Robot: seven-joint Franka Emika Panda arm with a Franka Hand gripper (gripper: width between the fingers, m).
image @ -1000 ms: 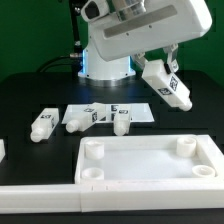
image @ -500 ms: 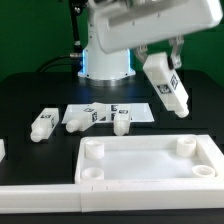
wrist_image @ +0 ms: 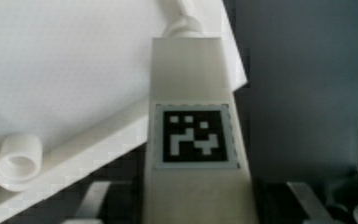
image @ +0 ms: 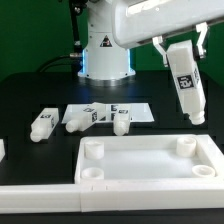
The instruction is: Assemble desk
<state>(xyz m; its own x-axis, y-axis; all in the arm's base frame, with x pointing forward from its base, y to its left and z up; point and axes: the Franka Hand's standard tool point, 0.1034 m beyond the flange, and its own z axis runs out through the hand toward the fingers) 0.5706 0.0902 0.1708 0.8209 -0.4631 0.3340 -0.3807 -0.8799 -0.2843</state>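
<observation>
The white desk tabletop (image: 150,160) lies rimmed side up at the front, with round corner sockets. My gripper (image: 180,44) is shut on a white leg (image: 186,85) bearing a square tag. The leg hangs almost upright in the air, its lower end just above the tabletop's far socket (image: 184,145) on the exterior view's right. In the wrist view the leg (wrist_image: 194,110) runs out between my fingers (wrist_image: 101,200), with the tabletop (wrist_image: 60,80) and one socket (wrist_image: 16,160) beside it. Three loose legs (image: 42,123), (image: 82,117), (image: 122,120) lie on the table.
The marker board (image: 140,112) lies behind the tabletop, with two loose legs on or beside it. The robot base (image: 105,55) stands at the back. A white piece (image: 2,150) shows at the exterior view's left edge. The table is black.
My gripper has moved toward the exterior view's right with the leg. The leg has swung from a slant to nearly upright over the tabletop's far corner on that side.
</observation>
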